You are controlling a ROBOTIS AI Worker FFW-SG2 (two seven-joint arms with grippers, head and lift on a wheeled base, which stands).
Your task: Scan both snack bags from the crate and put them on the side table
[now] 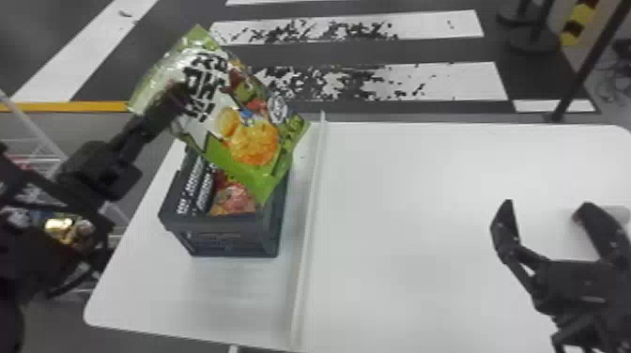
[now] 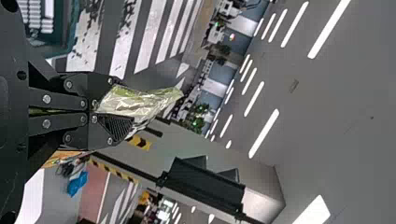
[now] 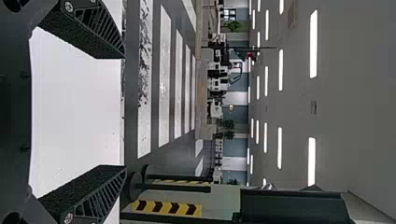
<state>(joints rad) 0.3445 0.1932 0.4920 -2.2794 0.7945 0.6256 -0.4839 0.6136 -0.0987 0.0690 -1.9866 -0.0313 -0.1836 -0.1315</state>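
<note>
left fingers pinched together — raised, right fingers spread

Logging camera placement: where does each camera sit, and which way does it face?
Robot's head: looks forward and down at crate, left gripper, right gripper.
Left wrist: looks past the left gripper, shut on the green snack bag, over striped floor.
Right wrist: looks past the open right gripper over white tabletop.
Head and left wrist share the bag.
</note>
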